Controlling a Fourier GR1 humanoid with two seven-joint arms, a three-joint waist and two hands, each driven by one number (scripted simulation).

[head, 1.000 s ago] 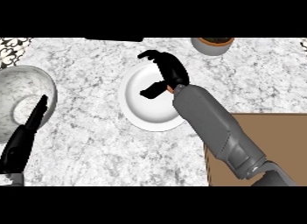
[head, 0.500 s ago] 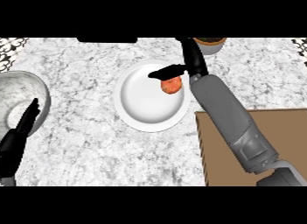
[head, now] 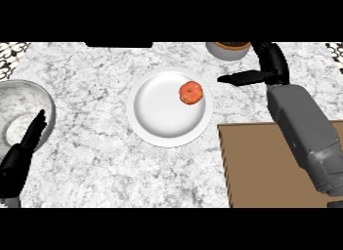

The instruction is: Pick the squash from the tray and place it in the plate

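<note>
An orange-red squash (head: 191,93) lies on the white plate (head: 163,122), toward its upper right part. My right hand (head: 264,68) hovers open to the right of the plate, thumb pointing left, apart from the squash. The brown tray (head: 264,161) sits at the lower right under my right forearm, nothing showing on it. My left hand (head: 19,156) rests open at the left edge, fingers up.
A grey marbled bowl (head: 8,117) sits at the left behind the left hand. A grey pot with a brown rim (head: 228,49) stands at the counter's back, next to the right hand. A dark object (head: 119,44) lies at the back edge.
My right hand let go of the squash on the plate and drew back to the right, off the plate. The left hand stayed where it was.
</note>
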